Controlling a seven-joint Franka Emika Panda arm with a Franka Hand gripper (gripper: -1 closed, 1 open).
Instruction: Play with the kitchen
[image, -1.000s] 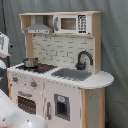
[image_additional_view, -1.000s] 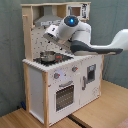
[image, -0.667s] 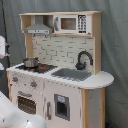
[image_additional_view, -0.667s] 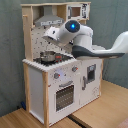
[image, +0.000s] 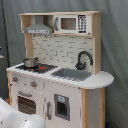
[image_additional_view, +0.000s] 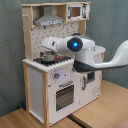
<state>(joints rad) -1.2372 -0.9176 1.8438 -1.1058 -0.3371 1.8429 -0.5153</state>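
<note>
In the first exterior view, we see the kitchen (image: 57, 70) standing upright in the middle of the picture against a grey curtain (image: 112, 55). A small metal pot (image: 30, 62) sits on the black-red hob (image: 36, 66) towards the first exterior view's left, and the sink (image: 71, 74) with its black faucet (image: 83, 59) lies beside it to the right. The grey hood (image: 39, 26) hangs above the hob, and a toy microwave (image: 71, 23) fills the upper shelf. The oven door (image: 26, 104) looks shut. Of the arm we see only a white rounded piece (image: 17, 119) at the bottom left corner, overlapping the kitchen's lower left front.

In the second exterior view, we look at the kitchen (image_additional_view: 47, 95) from its hob end; it stands on a wooden floor (image_additional_view: 107, 107). The white arm (image_additional_view: 87, 52) reaches in from the second exterior view's right, a blue light on its joint, and stretches over the hob towards the pot (image_additional_view: 47, 56). We cannot tell the state of the pincer, nor whether it holds anything.

We judge the play to be barely begun or in mid-course: the pot rests on the hob, the doors look closed, nothing lies in the sink, and everything else is left to try.
</note>
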